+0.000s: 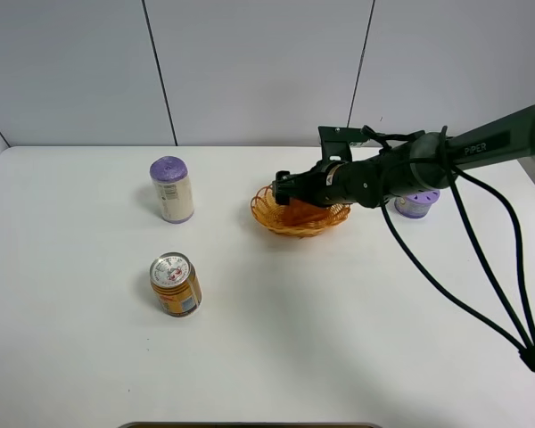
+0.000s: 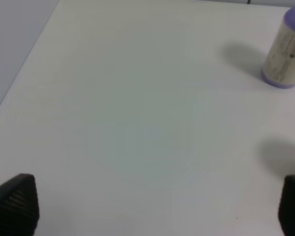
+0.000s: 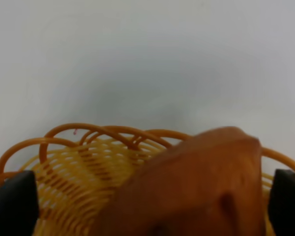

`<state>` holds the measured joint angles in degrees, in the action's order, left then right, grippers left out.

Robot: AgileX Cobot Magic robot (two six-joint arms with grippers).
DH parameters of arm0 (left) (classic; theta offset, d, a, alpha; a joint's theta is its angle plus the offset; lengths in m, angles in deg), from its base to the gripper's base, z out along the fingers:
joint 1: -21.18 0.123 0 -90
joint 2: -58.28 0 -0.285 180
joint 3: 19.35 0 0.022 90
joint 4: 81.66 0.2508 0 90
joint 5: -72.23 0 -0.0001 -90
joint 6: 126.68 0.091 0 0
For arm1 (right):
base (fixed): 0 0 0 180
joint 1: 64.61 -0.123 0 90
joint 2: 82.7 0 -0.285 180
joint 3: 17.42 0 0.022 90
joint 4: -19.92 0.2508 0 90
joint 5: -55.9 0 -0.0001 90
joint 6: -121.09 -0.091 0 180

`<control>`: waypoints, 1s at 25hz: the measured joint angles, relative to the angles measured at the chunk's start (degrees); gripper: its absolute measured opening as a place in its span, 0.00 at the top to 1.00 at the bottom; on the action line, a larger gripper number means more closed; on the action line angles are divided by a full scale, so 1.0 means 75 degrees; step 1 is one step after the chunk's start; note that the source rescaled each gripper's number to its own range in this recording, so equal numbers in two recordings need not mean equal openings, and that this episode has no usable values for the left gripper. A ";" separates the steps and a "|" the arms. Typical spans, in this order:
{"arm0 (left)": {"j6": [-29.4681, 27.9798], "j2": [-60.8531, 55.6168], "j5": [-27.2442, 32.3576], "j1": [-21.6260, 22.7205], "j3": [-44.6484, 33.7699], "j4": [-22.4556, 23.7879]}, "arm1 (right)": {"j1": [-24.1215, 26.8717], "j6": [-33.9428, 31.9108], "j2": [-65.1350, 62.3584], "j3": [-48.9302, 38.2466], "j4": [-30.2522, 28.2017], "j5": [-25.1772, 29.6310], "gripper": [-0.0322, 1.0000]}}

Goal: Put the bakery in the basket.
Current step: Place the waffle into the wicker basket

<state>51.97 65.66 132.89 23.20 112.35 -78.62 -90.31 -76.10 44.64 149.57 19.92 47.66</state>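
Your bakery sits inside the basket, showing orange through the weave from the high camera. Your right gripper hangs just over the basket; its jaws are spread wide on either side of the bakery, and a clear gap shows on one side. Your left gripper also has its jaws wide, over bare table. Well apart to the left stand a purple-capped bottle and a can.
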 joint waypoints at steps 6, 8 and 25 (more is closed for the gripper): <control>0.0000 0.0000 0.0000 0.0000 0.0000 0.0000 | -0.0008 0.0000 0.0000 0.0000 0.0000 0.0008 0.01; 0.0000 0.0000 0.0000 0.0000 0.0000 0.0000 | -0.0008 0.0000 0.0000 0.0000 0.0000 0.0008 0.01; 0.0000 0.0000 0.0000 0.0000 0.0000 0.0000 | -0.0008 0.0000 -0.0803 0.0018 0.0000 0.0565 0.01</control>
<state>51.97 65.66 132.89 23.20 112.35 -78.62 -90.38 -76.10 38.62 149.70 19.92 51.90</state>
